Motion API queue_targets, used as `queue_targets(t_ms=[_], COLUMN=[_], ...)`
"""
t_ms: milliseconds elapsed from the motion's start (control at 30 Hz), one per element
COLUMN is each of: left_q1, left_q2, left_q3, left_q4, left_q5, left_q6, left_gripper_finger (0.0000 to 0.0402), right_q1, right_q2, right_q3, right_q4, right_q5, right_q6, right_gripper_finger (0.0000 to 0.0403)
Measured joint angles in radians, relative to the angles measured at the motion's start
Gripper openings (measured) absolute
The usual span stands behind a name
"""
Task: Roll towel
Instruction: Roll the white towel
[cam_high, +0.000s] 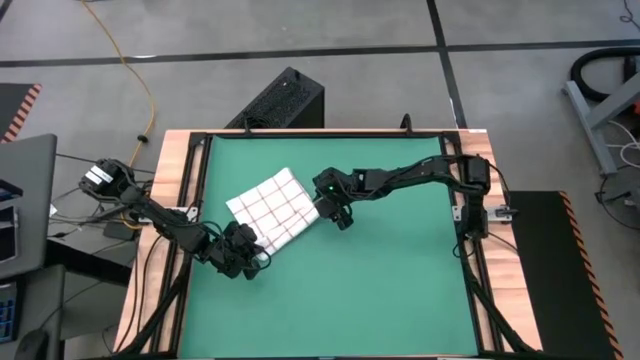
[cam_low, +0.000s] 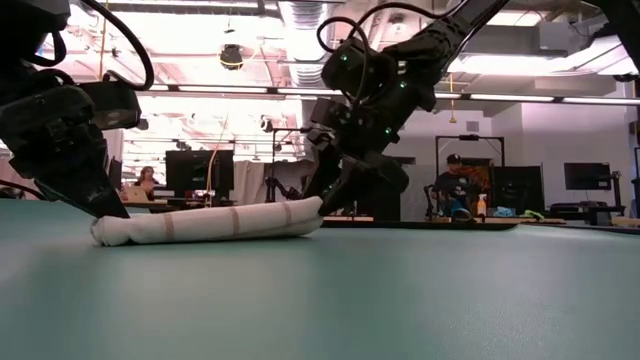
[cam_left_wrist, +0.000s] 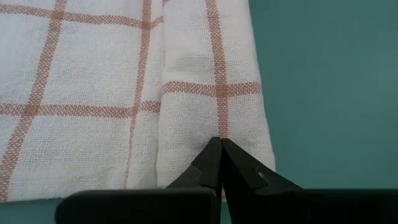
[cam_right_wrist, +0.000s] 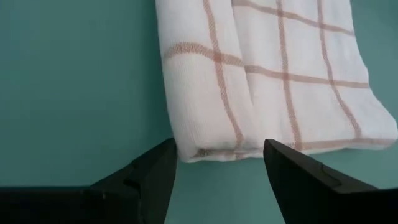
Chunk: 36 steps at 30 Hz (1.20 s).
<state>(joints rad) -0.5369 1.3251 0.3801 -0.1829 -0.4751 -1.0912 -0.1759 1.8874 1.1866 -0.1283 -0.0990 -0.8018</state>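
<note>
While your left gripper (cam_left_wrist: 220, 142) pinches the towel (cam_high: 273, 208) near the mat's (cam_high: 400, 290) left edge; your right gripper (cam_right_wrist: 219, 163) gapes empty at its other end.

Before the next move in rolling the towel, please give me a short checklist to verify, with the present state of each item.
1. Towel lies on the green mat, folded flat: ok.
2. Left gripper shut at one towel edge: ok.
3. Whether the left gripper actually pinches cloth: cannot tell.
4. Right gripper open, facing the opposite end, nothing held: ok.
5. Roll begun: not ok, only a fold along one side shows.
6. Mat around the towel free of other things: ok.
</note>
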Motion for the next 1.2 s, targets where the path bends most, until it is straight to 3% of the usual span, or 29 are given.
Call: queue_targets(t_ms=[600,767,1200], left_q1=[0.000,0.000,0.000], left_q2=[0.000,0.000,0.000], left_q3=[0.000,0.000,0.000], left_q4=[0.003,0.003,0.003], left_q5=[0.000,0.000,-0.001], left_q6=[0.026,0.026,0.033], left_gripper_finger=[0.0000,0.0000,0.0000], right_q1=[0.020,0.032,0.034], right_q2=[-0.001,-0.002,0.031], right_q3=[0.001,0.001,0.003], right_q4=[-0.003,-0.009,0.084], right_q5=[-0.013,-0.083,-0.142], right_q6=[-0.151,-0.181,-0.228], right_gripper_finger=[0.0263,0.0263,0.0263])
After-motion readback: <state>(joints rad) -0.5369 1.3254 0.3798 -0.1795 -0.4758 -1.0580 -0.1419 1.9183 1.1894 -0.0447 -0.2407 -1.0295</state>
